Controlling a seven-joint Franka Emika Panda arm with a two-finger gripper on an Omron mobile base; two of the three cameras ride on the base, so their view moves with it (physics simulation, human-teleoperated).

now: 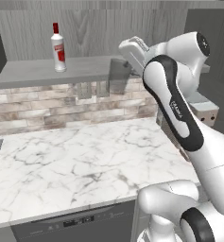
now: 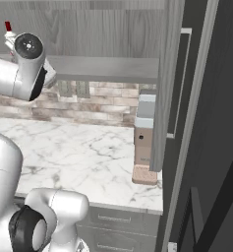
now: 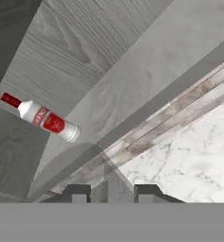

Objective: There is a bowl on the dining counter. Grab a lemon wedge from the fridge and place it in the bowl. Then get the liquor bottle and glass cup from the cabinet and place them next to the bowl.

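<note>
- Closest in, from the hand view: the gripper (image 3: 107, 191), its two dark tips set narrow with the cup (image 3: 106, 179) between them. It looks like a grip on the glass, not a hover.
- From the left base view the gripper (image 1: 125, 64) sits at the shelf's (image 1: 47, 71) right end, and the cup (image 1: 119, 75) hangs at the shelf's front edge, its foot below the board. My read: it is lifted and coming out, not standing.
- Why hold it this way? A side pinch keeps a plain tumbler upright and clears the shelf lip on the way out.
- The bottle (image 1: 58, 47) stands upright on the shelf, well to the left of the cup and about halfway back. It's untouched, and I'd judge it is waiting its turn.
- The hand view shows the bottle (image 3: 40, 117) tilted, but that is the camera's roll, not a fall.
- In the right base view its red cap (image 2: 8, 27) peeps over the arm, above the shelf.
- Under the shelf: brick tiles (image 1: 47, 108), then the marble worktop (image 1: 75, 156).
- Below the shelf's right end stands a grey-and-tan appliance (image 2: 143, 142).
- Writing: the bottle's label is red with pale marks, too small to read. Pale lettering on the forearm (image 1: 177, 106) is also unreadable, and the cup is bare.
</note>
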